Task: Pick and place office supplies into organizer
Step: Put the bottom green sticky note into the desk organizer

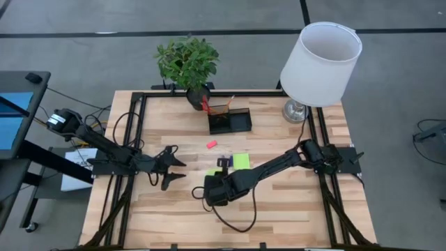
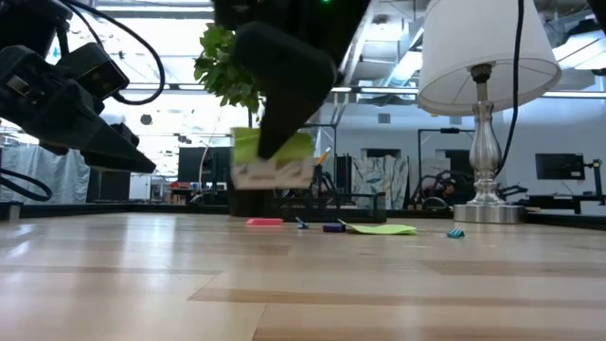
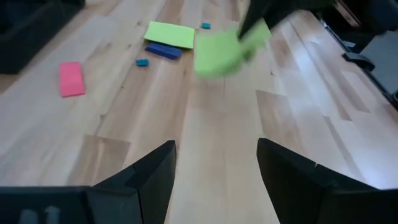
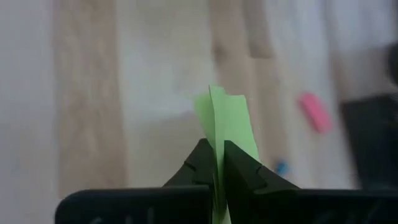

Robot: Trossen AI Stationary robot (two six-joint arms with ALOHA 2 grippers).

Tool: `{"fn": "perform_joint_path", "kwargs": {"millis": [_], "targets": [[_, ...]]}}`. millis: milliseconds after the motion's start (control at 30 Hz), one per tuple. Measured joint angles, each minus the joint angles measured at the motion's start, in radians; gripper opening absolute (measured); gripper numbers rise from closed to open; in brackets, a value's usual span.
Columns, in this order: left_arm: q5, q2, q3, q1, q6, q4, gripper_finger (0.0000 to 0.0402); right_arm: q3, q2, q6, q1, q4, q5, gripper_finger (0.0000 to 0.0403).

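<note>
My right gripper is shut on a lime-green sticky-note pad and holds it above the table's middle, in front of my left gripper. A second green pad lies flat on the table beyond it. A pink piece, a dark blue piece and small blue bits lie around it. The dark organizer stands near the far edge with red-handled scissors in it. My left gripper waits open at the left, above the table, touching nothing. My right gripper pinches the green pad by one edge between its two fingers. The fingers slant down from above, coming from the table's right side. The pad is lifted clear of the table and tilted, and it juts out past the fingertips.
A potted plant stands at the far edge, left of the organizer. A lamp with a white shade stands at the far right corner. Black rails frame the wooden table top.
</note>
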Motion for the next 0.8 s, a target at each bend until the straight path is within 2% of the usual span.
{"fn": "perform_joint_path", "kwargs": {"millis": [267,467,800], "targets": [[0.042,0.0,0.0,0.0,-0.021,0.0,0.0217,0.122,-0.002,0.117,-0.003,-0.37,0.185,0.0001],[0.05,0.0,0.0,0.0,-0.024,0.0,0.0217,0.134,-0.003,0.19,-0.023,-0.554,0.326,0.0],[0.049,0.0,0.0,0.0,-0.055,0.001,0.0217,0.129,-0.02,0.224,-0.078,-0.679,0.475,0.0]]}}
